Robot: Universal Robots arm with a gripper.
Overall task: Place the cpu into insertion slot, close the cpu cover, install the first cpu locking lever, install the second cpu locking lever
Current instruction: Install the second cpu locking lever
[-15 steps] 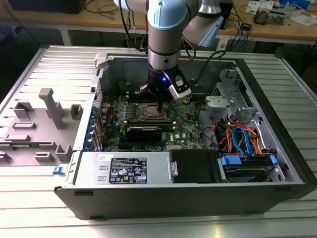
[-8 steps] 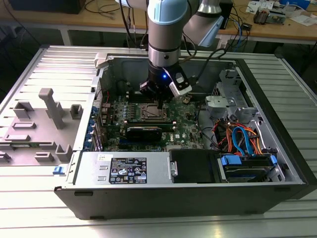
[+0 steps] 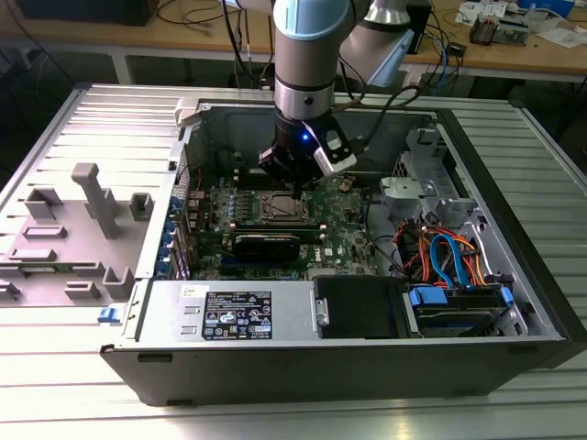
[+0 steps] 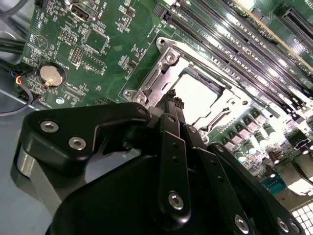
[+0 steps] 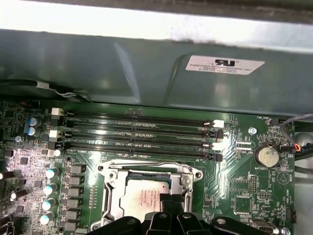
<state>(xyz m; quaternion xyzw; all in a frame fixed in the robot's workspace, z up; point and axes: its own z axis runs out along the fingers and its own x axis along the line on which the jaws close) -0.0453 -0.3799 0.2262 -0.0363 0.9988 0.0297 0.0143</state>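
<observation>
The hand, built of matte black linkage bars with bright screw heads, hangs just above the insertion slot with its narrow fingertips pressed together, gripping nothing that can be seen. Beneath the tips lies the cpu, a flat square chip with a pale, slightly glossy metal top, seated inside the slot. The cpu cover, a thin silver frame with a large square window, lies flat around the chip, held by round-headed screws at its corners. Beside the slot, the green motherboard carries a round silver coin cell and rows of small cylindrical capacitors. Beyond the slot run four long, narrow black memory slots. Farther still rises the grey sheet-metal wall of the computer case, which rests on a ribbed metal worktop.
</observation>
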